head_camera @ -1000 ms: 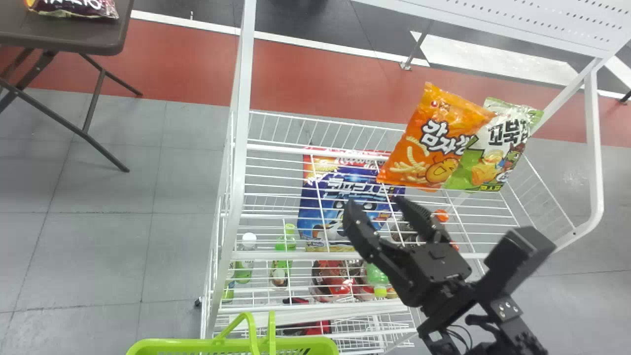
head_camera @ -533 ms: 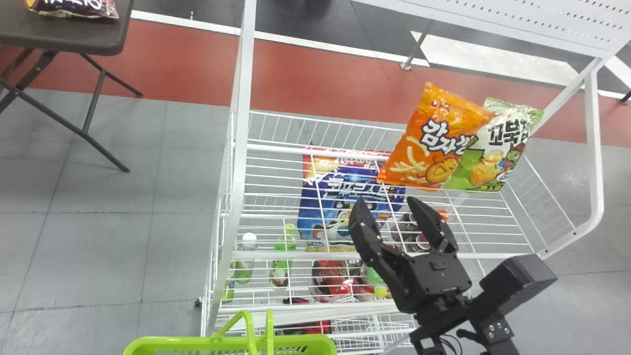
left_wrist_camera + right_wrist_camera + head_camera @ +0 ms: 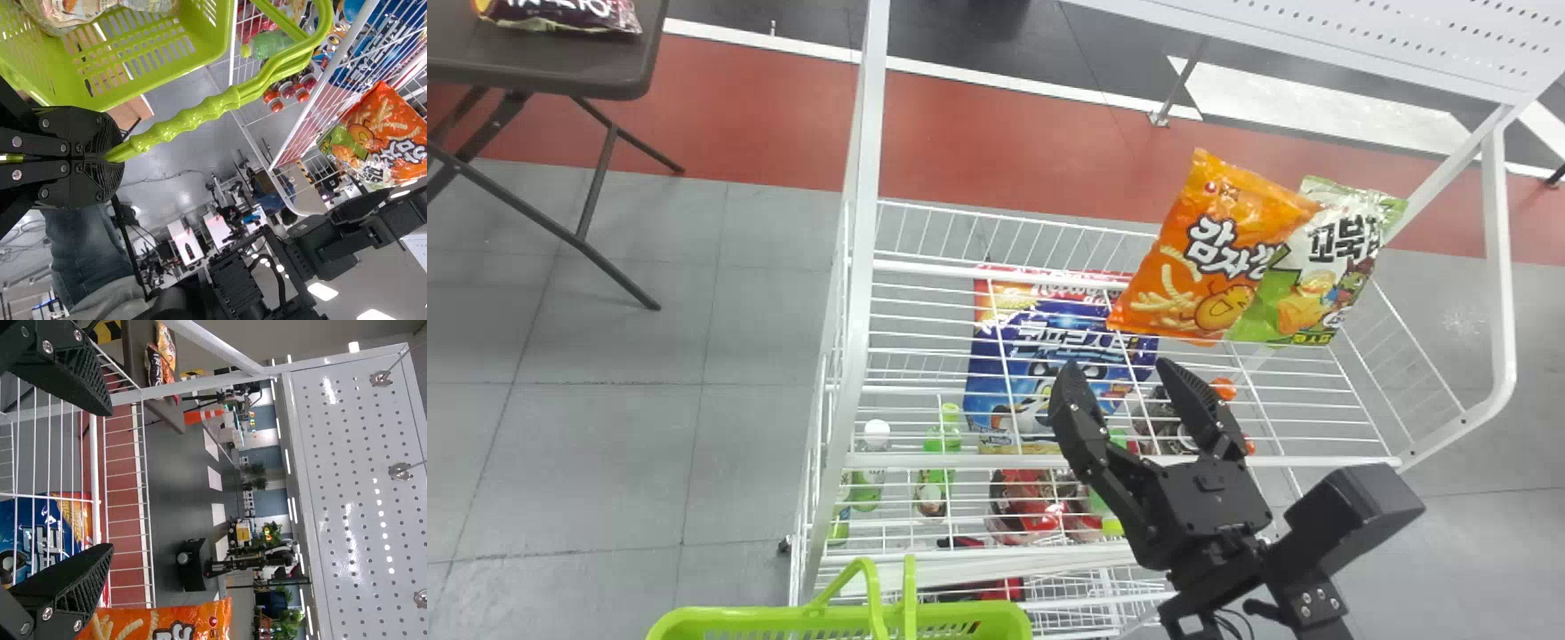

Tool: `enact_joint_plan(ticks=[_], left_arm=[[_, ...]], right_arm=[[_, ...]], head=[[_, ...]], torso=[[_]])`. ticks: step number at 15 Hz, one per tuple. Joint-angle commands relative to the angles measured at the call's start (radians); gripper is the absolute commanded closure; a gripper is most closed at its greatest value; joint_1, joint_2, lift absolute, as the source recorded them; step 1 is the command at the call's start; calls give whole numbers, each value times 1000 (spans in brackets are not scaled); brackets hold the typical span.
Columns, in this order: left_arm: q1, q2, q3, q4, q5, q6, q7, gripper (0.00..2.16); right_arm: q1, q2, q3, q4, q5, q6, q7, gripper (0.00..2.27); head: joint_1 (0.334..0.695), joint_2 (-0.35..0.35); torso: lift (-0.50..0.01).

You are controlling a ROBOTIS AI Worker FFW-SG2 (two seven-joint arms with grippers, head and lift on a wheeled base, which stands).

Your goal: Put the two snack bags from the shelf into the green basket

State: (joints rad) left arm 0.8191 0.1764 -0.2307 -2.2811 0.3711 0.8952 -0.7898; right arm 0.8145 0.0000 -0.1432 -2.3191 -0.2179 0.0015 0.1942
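By the white wire shelf [image 3: 1005, 461], the right gripper [image 3: 1116, 366] has its jaws spread apart. The left gripper [image 3: 110, 157] squeezes the bumpy handle [image 3: 193, 119] of the bright green plastic basket [image 3: 996, 613]. On the shelf, the shiny orange snack bag [image 3: 1192, 258] partly covers the green-and-white snack bag [image 3: 1329, 267].

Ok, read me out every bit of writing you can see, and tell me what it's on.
"감자", on the orange snack bag; the last character is unclear.
"꼬북", on the green-and-white snack bag; the rest is unclear.
Blue packet: crossed by shelf wires, not surely readable.
Dark bag: cut off.
Bottles, white sheet: too small.
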Motion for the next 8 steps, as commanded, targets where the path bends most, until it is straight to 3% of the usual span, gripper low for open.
enact_joint_plan(ticks=[1, 8], left_arm=[[0, 0, 1, -1, 2, 3, 0, 1973], [-2, 0, 2, -1, 2, 3, 1, 1973]], right_arm=[[3, 1, 2, 0, 0, -11, -2, 110], [6, 1, 7, -2, -5, -21, -16, 110]], head=[[695, -350], [695, -350]], torso=[[-11], [-11]])
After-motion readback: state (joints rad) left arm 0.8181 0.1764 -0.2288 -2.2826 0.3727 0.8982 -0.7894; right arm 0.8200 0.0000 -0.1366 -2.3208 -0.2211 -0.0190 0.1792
